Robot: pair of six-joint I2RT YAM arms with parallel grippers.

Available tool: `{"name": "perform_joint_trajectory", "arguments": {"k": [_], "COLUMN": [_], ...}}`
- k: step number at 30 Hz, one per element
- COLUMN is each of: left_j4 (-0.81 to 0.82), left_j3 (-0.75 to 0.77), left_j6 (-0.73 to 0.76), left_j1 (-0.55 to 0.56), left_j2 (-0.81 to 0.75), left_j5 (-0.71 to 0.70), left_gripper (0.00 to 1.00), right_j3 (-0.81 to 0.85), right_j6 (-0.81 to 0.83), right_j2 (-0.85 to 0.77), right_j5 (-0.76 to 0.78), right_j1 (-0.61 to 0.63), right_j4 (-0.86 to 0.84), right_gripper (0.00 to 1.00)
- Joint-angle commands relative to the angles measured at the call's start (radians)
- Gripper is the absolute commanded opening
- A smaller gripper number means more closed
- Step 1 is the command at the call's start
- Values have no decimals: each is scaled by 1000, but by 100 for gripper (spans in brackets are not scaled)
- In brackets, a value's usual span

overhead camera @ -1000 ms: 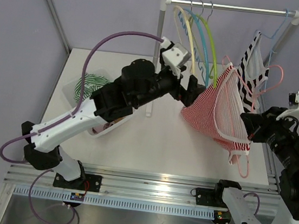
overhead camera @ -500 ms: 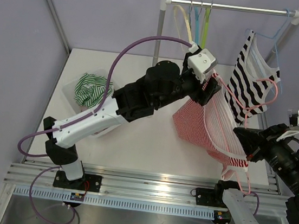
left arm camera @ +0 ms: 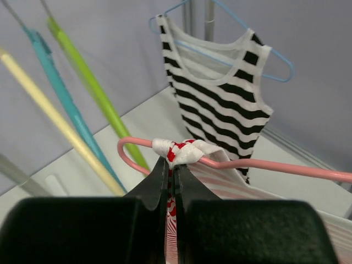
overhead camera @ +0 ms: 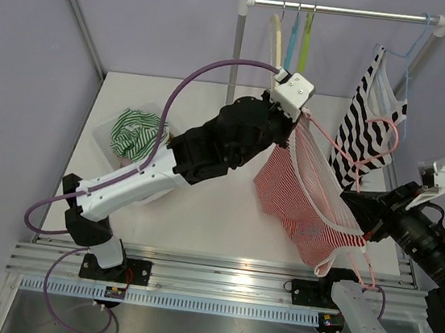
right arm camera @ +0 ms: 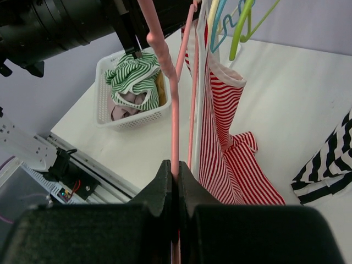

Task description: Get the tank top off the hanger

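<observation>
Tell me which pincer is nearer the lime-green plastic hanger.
Left. The left pincer sits close by the lime-green plastic hanger; the right pincer, gripping the pink hanger, is farther off, in the air over the table's right side.

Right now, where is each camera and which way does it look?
Top external: above, behind the arms, looking down on the white table and metal clothes rail; both arms show.
Left wrist: on the left arm, looking past its left gripper, shut on the red striped tank top, toward a black striped top.
Right wrist: on the right arm, looking past its right gripper, shut on the pink plastic hanger, toward a white plastic basket.
Both wrist views share that hanger.
</observation>
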State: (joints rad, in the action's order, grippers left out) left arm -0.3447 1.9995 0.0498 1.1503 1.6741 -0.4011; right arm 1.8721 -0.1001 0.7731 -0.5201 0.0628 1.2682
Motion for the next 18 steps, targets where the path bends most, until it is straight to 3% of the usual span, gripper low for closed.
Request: {"name": "perform_joint_trajectory", "arguments": {"k": [1,4,6,12,18], "left_j4": [33,-29,-124,-267,-315], "left_j3": [-56,-61,-59,-131,-174], "left_j6": [-33,-126,-233,-399,-441], "left_j1": [-9,-47,-113,-320,-446], "left_j2": [-109,-154,-195,-316,-352], "left_j5": [-285,-440,-467,-361,-177], "left_gripper": [0,0,0,0,0], "right_j3": [-33,-41,-47,-59,-119], "right_j6": [75,94,140,171,172], "right_j2": [18,26,32,45,43], "right_j5": [-95,-153,-176,-224,-265], "right_j1": [20,44,57,83,83], "right_j4": [-96,-92,-89,-104,-188], "right_gripper": [0,0,0,0,0]}}
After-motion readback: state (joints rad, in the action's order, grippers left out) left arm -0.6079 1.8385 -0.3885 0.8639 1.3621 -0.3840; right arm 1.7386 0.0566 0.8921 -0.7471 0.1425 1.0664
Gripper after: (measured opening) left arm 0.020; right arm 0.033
